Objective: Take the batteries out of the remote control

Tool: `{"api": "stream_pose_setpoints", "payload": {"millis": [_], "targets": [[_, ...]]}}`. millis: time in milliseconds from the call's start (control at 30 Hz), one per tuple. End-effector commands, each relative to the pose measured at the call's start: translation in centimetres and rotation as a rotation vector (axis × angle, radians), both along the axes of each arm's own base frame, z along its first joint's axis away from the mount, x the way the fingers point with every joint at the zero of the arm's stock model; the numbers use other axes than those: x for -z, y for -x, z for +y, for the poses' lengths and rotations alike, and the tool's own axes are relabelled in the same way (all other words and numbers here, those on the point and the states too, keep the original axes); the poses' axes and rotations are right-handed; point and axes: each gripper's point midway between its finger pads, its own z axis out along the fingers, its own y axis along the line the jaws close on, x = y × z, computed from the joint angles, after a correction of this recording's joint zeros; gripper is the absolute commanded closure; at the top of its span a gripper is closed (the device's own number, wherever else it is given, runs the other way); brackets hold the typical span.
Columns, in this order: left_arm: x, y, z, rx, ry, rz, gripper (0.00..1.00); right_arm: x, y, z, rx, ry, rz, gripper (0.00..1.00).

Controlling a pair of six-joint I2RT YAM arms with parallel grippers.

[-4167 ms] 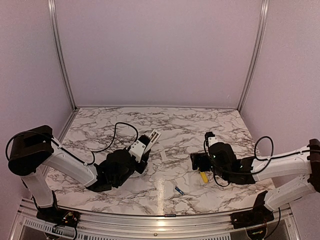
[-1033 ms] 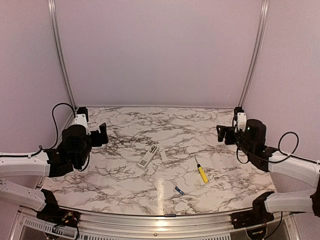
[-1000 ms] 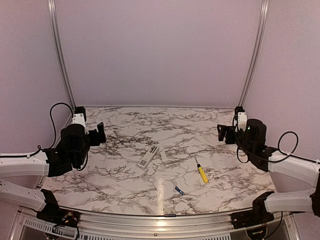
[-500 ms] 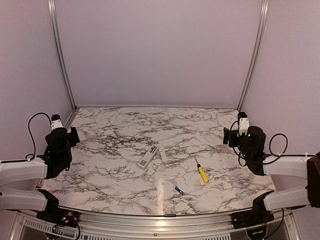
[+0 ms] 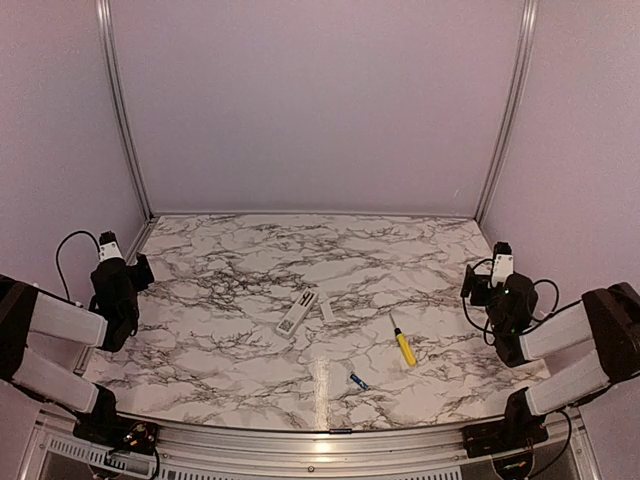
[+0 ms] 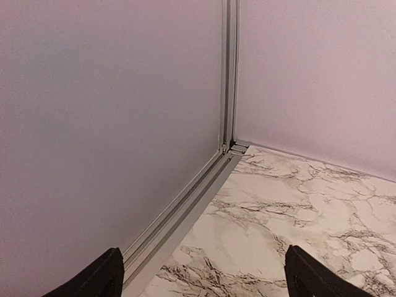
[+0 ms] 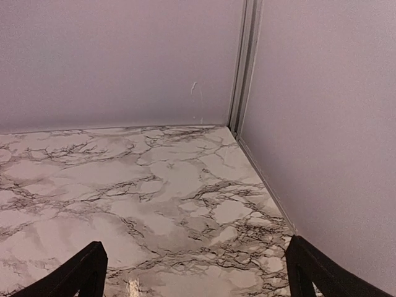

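Observation:
The white remote control (image 5: 297,312) lies slanted on the marble table near its middle, dark label at its near end. One blue battery (image 5: 358,381) rests on the table nearer the front edge, apart from the remote. My left gripper (image 5: 143,271) is pulled back to the table's left edge, open and holding nothing; in the left wrist view its fingertips (image 6: 99,279) stand wide over bare marble. At the right edge my right gripper (image 5: 475,285) is also open and holds nothing, its fingertips (image 7: 86,271) far apart. Neither wrist view shows the remote or a battery.
A small flat white cover piece (image 5: 327,311) lies just right of the remote. A yellow-handled screwdriver (image 5: 403,345) lies right of centre. Pale walls with aluminium corner posts (image 6: 228,74) (image 7: 245,65) close in the table on three sides.
Both arms have drawn back from the table's middle to its left and right edges and risen a little. The remote, cover piece, screwdriver and battery have not moved in the last second.

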Motion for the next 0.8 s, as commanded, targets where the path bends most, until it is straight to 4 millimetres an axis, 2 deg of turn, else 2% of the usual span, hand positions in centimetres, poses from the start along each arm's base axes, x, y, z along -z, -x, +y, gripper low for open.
{"api": "stream_pose_setpoints", "payload": {"millis": [0,100,167,300,400,467,667,733,767], "targets": [[-1.8,-1.2,-1.1,0.106,-0.019,-0.087,0.06,-2.8,-1.1,0.1,-0.013,0.013,-0.11,0.01],[-2.1,-1.2,-1.2,0.142,-0.033,-0.123,0.06,-3.7,-0.4,-0.1,-0.019,0.056,-0.169,0.01],[-1.4,-1.4,-1.0,0.156,-0.024,-0.121,0.06,-4.2,0.2,0.5,-0.055,0.086,-0.219,0.01],[-0.6,-2.4,-1.4,0.19,-0.023,-0.088,0.07,-2.7,-0.1,1.0,-0.086,0.102,-0.207,0.01],[-0.5,-3.1,-1.4,0.211,-0.011,-0.078,0.06,-2.5,0.3,1.2,-0.098,0.113,-0.228,0.01],[-0.2,-3.6,-1.2,0.226,0.004,-0.061,0.05,-1.9,-0.5,1.3,-0.105,0.109,-0.185,0.01],[0.0,-3.5,-1.3,0.261,0.018,-0.061,0.04,-1.7,-1.2,1.2,-0.1,0.113,-0.172,0.01],[0.5,-3.0,-2.2,0.316,-0.007,-0.078,0.1,-1.6,-1.5,1.0,-0.088,0.106,-0.161,0.01],[-0.1,-2.9,-2.3,0.317,-0.018,-0.105,0.12,-1.6,-1.5,1.0,-0.087,0.106,-0.162,0.01]]}}
